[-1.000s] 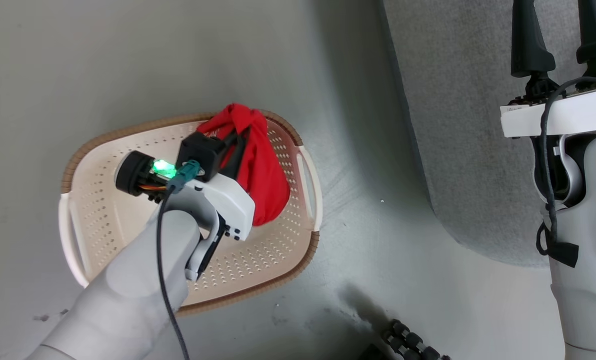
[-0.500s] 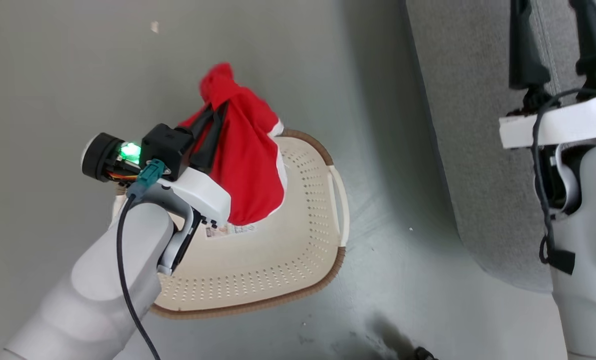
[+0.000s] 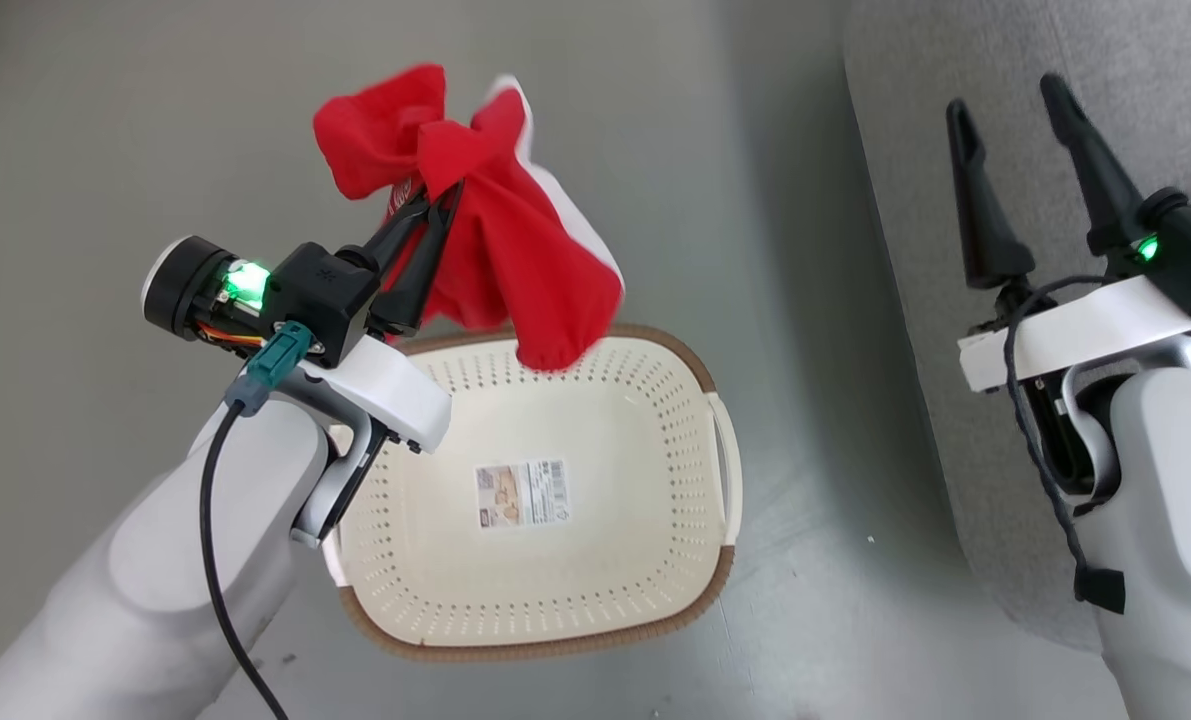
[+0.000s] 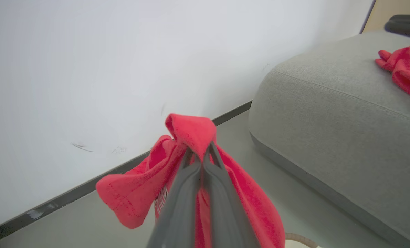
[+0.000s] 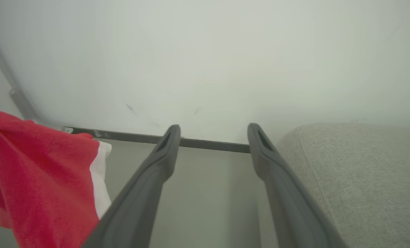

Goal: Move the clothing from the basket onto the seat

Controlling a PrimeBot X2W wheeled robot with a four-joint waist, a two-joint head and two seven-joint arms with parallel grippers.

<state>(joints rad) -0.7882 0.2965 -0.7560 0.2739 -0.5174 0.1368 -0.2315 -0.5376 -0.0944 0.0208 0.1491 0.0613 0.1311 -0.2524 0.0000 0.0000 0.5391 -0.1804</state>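
1. The left gripper (image 3: 440,200) is up over the far side of the basket (image 3: 535,650). Its jaws are pinched tight on 1 red garment (image 3: 515,270), which dangles in the air, clear of the basket.
2. The right gripper (image 3: 1005,95) sits by the left edge of the seat (image 3: 1175,60), jaws spread wide with nothing between them.
3. The basket stands on the floor (image 3: 105,150), left of the seat and apart from it.
4. The garment looks light, soft and floppy: it bunches at the pinch and sags below. I'd say a gathered fold, as here, is the place to hold it, since a thin single edge could slide out. It should drape wherever it is dropped.
5. The left wrist view takes in the seat's top, where a second red garment (image 4: 406,69) lies at the far right. The head view looks down into the basket instead, and there I see just its paper label (image 3: 522,493).
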